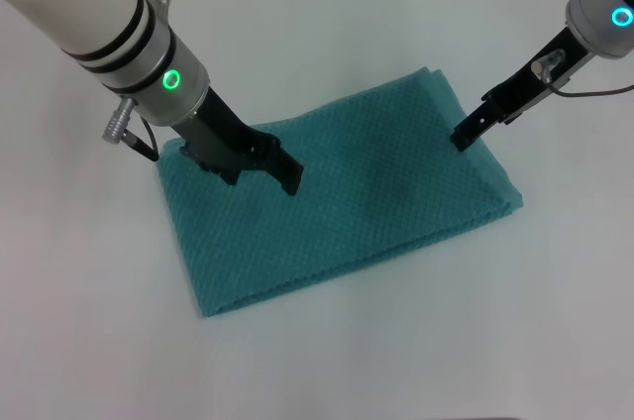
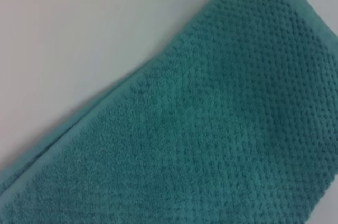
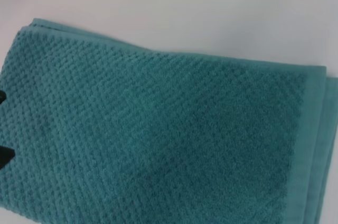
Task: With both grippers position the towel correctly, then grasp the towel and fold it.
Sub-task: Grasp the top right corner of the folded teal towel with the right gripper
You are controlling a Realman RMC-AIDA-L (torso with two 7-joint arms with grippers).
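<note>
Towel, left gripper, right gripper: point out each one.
towel [image 1: 396, 182], head view, middle of its waffle weave.
left gripper [image 1: 282, 174], head view, at its black tips over the towel.
right gripper [image 1: 463, 136], head view, at its black tip.

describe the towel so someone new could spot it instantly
On the plain white tabletop, between the two white robot arms, lies a teal waffle-weave rectangular towel, set at a slant. It is the only cloth there, folded flat with layered edges, with the left pincer and right pincer over its opposite ends.
</note>
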